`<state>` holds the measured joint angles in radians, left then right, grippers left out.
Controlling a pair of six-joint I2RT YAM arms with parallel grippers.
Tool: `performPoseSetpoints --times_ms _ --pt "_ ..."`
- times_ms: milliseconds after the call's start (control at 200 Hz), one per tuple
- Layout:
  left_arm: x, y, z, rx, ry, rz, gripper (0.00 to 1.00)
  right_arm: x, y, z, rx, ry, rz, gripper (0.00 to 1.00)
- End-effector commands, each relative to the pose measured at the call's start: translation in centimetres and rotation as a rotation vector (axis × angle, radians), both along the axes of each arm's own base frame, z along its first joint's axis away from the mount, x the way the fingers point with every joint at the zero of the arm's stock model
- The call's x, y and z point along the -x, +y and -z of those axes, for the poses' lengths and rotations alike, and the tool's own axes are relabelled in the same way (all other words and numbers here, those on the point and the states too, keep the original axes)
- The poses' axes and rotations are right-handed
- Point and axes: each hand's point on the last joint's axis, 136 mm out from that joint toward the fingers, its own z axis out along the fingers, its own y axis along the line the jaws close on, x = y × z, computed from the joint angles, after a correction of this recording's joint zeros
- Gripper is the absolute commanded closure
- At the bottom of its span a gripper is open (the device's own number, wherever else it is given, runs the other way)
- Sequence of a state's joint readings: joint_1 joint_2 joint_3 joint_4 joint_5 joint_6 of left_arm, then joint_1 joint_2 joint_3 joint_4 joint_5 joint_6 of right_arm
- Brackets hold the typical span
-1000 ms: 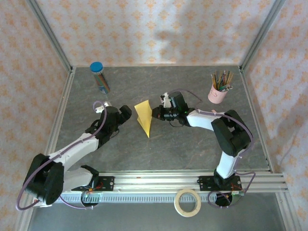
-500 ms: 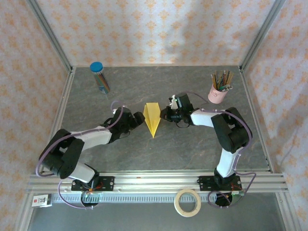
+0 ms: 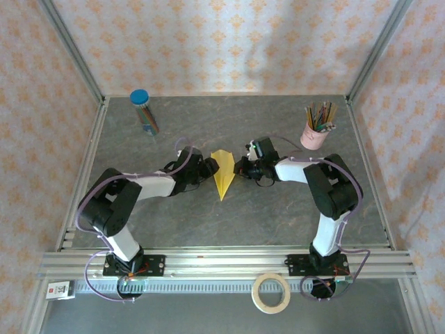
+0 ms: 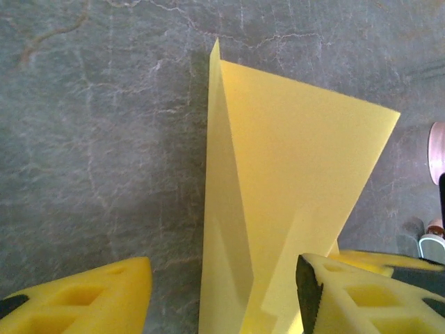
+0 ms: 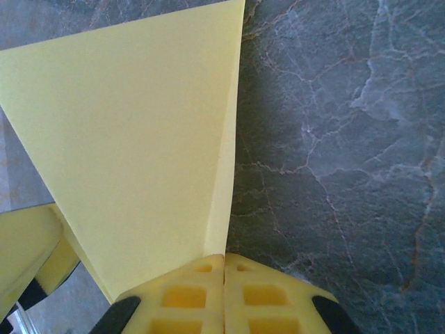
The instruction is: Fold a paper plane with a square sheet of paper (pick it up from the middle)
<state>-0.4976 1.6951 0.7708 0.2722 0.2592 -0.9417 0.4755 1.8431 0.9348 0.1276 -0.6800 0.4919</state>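
The square sheet of paper, folded into a yellow kite-shaped paper plane [image 3: 223, 174], stands at the table's middle with its sharp point toward the near edge. My right gripper [image 3: 238, 167] is shut on its right edge; in the right wrist view the closed fingertips [image 5: 224, 259] pinch the fold of the paper plane [image 5: 139, 139]. My left gripper [image 3: 210, 169] reaches in from the left. In the left wrist view its jaws [image 4: 224, 292] stand apart around the paper plane [image 4: 292, 174]. The right finger [image 4: 327, 292] is against a flap and the left finger [image 4: 104, 299] is clear of it.
A blue-capped tube of pencils [image 3: 144, 111] stands at the back left. A pink cup of pencils [image 3: 316, 132] stands at the back right. A tape roll [image 3: 271, 292] lies on the front rail. Metal frame posts and patterned walls enclose the table.
My left arm swung right until its jaws straddle the paper, and they have narrowed. The paper plane shifted slightly right and turned a little, still held by the right gripper.
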Motion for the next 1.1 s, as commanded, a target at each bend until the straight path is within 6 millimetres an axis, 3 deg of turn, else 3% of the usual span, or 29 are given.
performPoseSetpoints --times_ms 0,245,435,621,861,926,1096 --pt "-0.7 -1.0 -0.1 -0.017 0.005 0.028 0.43 -0.3 -0.4 0.9 0.028 0.002 -0.001 0.94" --pt "-0.6 0.4 1.3 -0.091 0.044 -0.024 0.56 -0.3 -0.6 1.3 0.044 0.012 0.007 0.94" --pt "-0.5 0.8 1.7 -0.107 0.051 -0.029 0.74 -0.6 -0.9 1.4 0.062 0.012 0.022 0.94" --pt "-0.7 0.9 0.8 -0.095 0.015 -0.035 0.90 -0.9 -0.9 0.8 0.058 -0.004 0.025 0.94" --pt "-0.7 0.6 -0.3 -0.054 -0.025 -0.036 0.97 -1.6 -1.1 -0.3 0.083 -0.032 0.033 0.92" --pt "-0.6 0.3 -0.3 -0.043 -0.025 -0.022 0.97 -1.6 -1.2 -0.7 0.097 -0.038 0.027 0.89" --pt "-0.6 -0.2 -0.4 -0.016 -0.019 -0.011 0.98 -1.8 -1.5 -3.2 0.114 -0.095 0.043 0.66"
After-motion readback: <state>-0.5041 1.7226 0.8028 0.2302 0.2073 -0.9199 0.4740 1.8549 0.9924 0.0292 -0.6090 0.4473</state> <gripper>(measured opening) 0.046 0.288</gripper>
